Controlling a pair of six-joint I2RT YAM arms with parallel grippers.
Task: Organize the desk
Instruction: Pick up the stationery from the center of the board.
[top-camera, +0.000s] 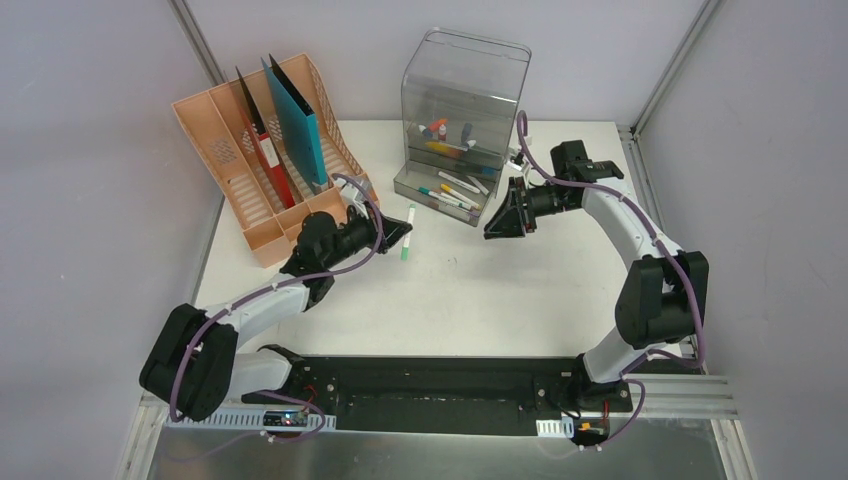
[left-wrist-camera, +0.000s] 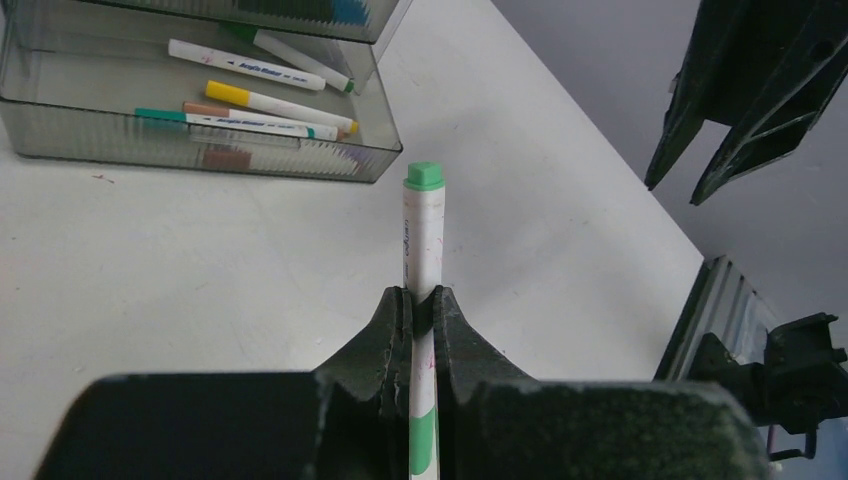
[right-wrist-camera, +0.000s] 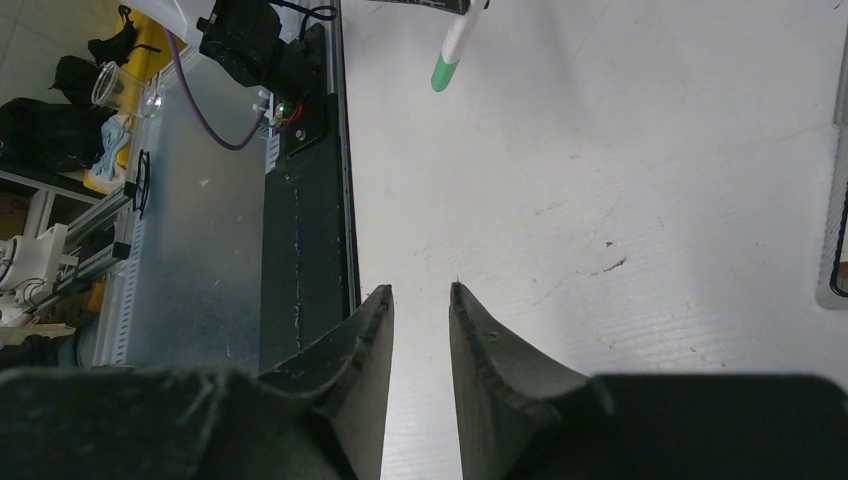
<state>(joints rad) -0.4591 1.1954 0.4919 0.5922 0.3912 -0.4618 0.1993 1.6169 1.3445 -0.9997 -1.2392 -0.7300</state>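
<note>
The left wrist view shows you the left pincer (left-wrist-camera: 422, 300) clamped on a green-capped marker (left-wrist-camera: 423, 225). The right wrist view shows the right pincer (right-wrist-camera: 420, 300) apart and empty. The white table (top-camera: 480, 290) spans the overhead view beyond the arm bases (top-camera: 430, 392), with grey walls (top-camera: 100, 100) at its far edge.

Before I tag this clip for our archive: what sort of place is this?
Probably a robotics lab cell staged as an office desk: left arm and right arm bolted at the front rail of the white desk, a peach file rack, a clear drawer box of markers.
</note>
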